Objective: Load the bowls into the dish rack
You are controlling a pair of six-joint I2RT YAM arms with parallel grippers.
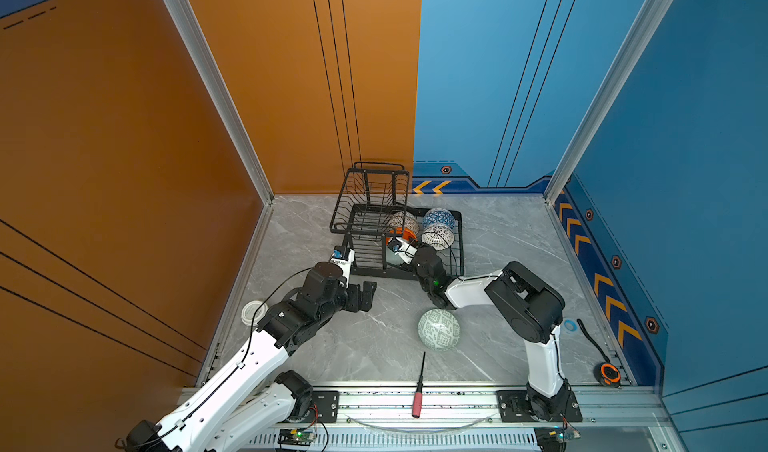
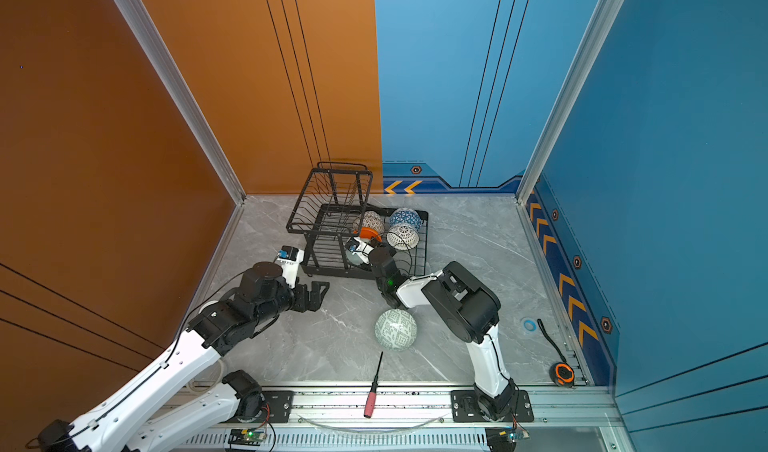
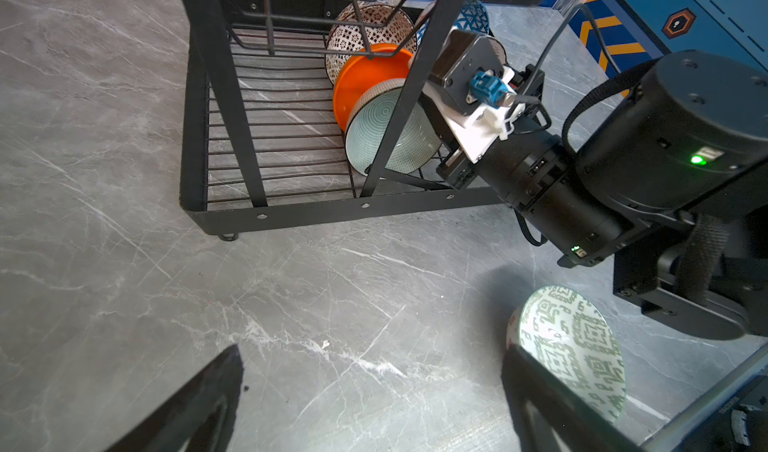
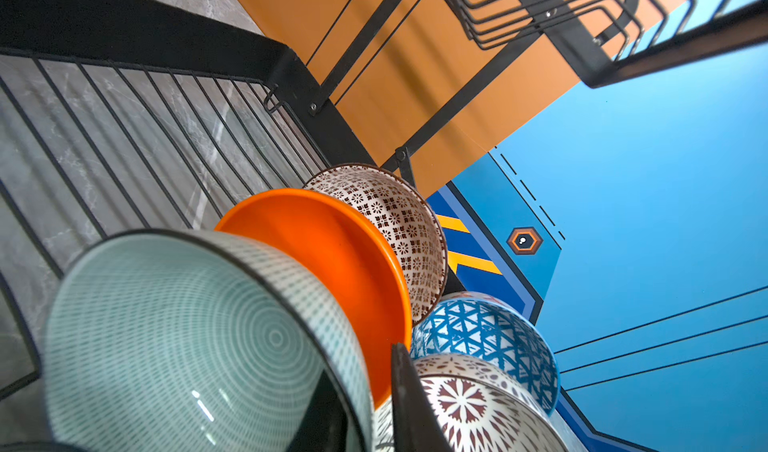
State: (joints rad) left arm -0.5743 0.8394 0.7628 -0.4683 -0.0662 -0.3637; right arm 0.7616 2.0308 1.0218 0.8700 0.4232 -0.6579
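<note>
Marble tabletop (image 1: 498,238). Right gripper (image 3: 430,142) seats the mint bowl (image 3: 365,130) in the dish rack (image 3: 332,212), grip unclear to us; left gripper (image 3: 370,371) open, empty. Next, the grey-green bowl (image 1: 439,329).

A robotics lab test booth, not a home kitchen. Printed orange wall panels (image 1: 104,138) and blue wall panels (image 1: 478,76) in aluminium posts (image 1: 216,84) enclose a marble-look tabletop (image 1: 507,238). Robot arms (image 1: 544,362) are bolted to a metal rail (image 1: 457,402) along the lower edge, with a screwdriver (image 1: 416,402) and a tape measure (image 1: 610,374) lying nearby.
</note>
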